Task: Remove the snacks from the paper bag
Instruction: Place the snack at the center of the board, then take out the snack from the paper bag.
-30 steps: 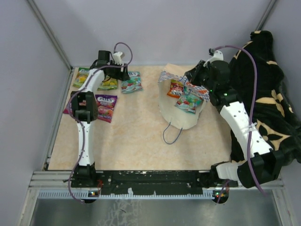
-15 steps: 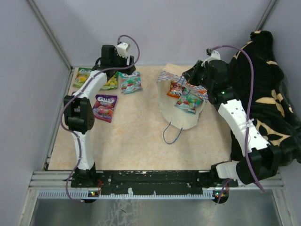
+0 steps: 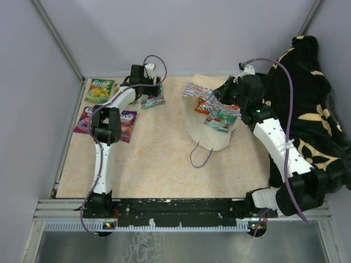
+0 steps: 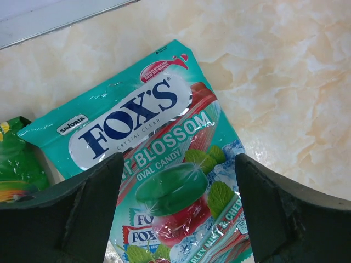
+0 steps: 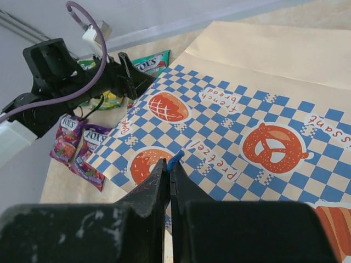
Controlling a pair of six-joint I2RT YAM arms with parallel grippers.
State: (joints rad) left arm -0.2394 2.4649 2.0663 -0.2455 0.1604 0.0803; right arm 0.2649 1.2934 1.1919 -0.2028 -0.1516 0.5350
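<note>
Tabletop [image 4: 285, 66] bears teal packet [image 4: 148, 137] under spread left pincer [image 4: 178, 159], apparently untouched.

Snacks [image 3: 99, 90], paper bag [image 3: 213, 138] on table [image 3: 153, 161]

Lab booth, plain grey walls [image 3: 192, 33]

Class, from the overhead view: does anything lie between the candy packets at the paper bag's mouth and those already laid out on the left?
Nothing visible does: only bare marble-patterned tabletop lies between the cream checkered paper bag and the teal candy packet below the open left gripper.
</note>
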